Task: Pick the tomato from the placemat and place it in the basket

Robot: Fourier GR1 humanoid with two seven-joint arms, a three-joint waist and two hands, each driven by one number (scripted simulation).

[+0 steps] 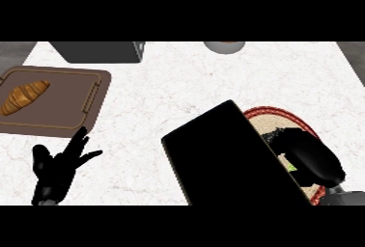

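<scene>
On the white marbled worktop (178, 82), the left hand (57, 166) rests spread open, the right hand (310, 157), grip not discernible, covers the red-rimmed oval placemat (285, 116), hiding the tomato, and the dark boxy basket (100, 51) stands farthest.

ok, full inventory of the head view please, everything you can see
counter: 1, white marbled, fills the view
tray: 1, brown, left side
croissant: 1, golden brown, on the tray
box: 1, dark grey, top edge, left, cut off
round vessel: 1, grey, top edge, centre, cut off
black boxy thing: 1, black, centre, hides the placemat's left part; possibly the basket, cannot tell
placemat: 1, red rim, beige middle, right side
green speck: 1, green, at the right hand's edge over the placemat; too little shows to name it
left hand: 1, black, lower left, open, resting
right hand: 1, black, over the placemat, lower right
</scene>
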